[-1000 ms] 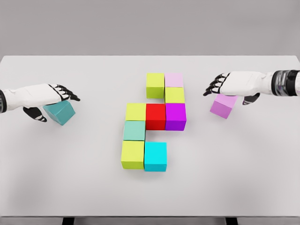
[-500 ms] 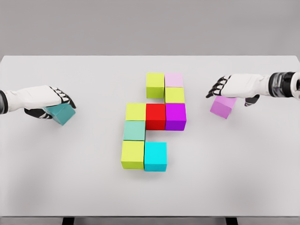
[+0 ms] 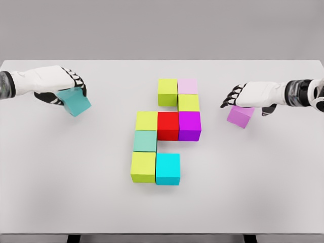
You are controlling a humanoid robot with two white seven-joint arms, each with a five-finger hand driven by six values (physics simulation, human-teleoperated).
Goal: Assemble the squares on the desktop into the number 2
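Observation:
Several cubes sit joined at the middle of the white table (image 3: 162, 212): yellow-green (image 3: 167, 92), pale pink (image 3: 188, 86), yellow-green (image 3: 188, 103), yellow-green (image 3: 147, 120), red (image 3: 168, 125), purple (image 3: 189, 125), mint (image 3: 145, 141), yellow-green (image 3: 143, 167) and cyan (image 3: 167, 168). At the far left my left hand (image 3: 65, 92) is shut on a teal cube (image 3: 77, 102), which hangs tilted above the table. On the right a violet cube (image 3: 240, 116) rests on the table. My right hand (image 3: 248, 105) hovers over its top with the fingers spread.
The table's far edge runs just behind both hands. A grey wall stands beyond it. Bare tabletop lies between each hand and the central group, and along the front.
My left hand closed on the teal cube, then lifted it up and slightly right, tilting it. My right hand sank a little over the violet cube, which stayed in place.

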